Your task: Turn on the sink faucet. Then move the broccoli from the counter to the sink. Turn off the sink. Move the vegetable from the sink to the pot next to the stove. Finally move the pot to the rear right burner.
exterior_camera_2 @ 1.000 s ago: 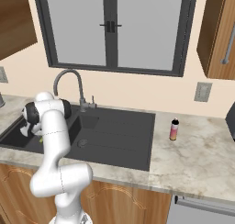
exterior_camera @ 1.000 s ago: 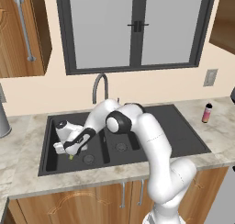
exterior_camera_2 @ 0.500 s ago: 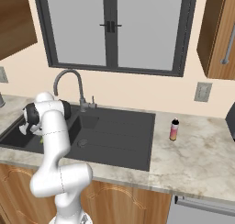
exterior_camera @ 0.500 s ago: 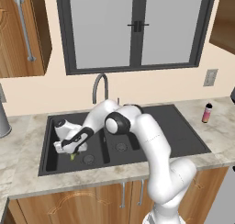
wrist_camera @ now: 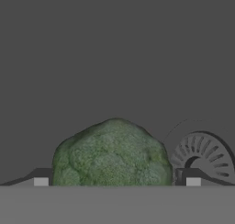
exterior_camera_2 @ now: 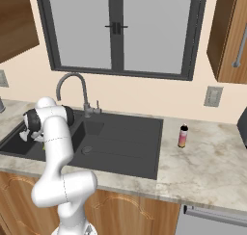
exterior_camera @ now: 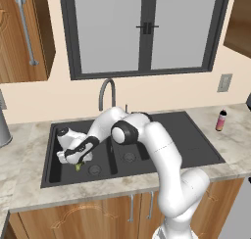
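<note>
In the hand view I see the gripper [wrist_camera: 117, 182] spread wide, one fingertip at each lower corner. The broccoli [wrist_camera: 111, 153] sits bottom centre between them, squarely ahead, with no clear long axis. Beyond it, lower right, lies the round drain [wrist_camera: 202, 158] on the sink [wrist_camera: 114, 58] floor.

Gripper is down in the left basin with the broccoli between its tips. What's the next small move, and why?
Probably close the jaws on the broccoli. The gripper stands open with a tip on each side of the floret, which lies on the sink floor beside the drain. Nothing is gripped yet, so lifting now would leave it behind.
</note>
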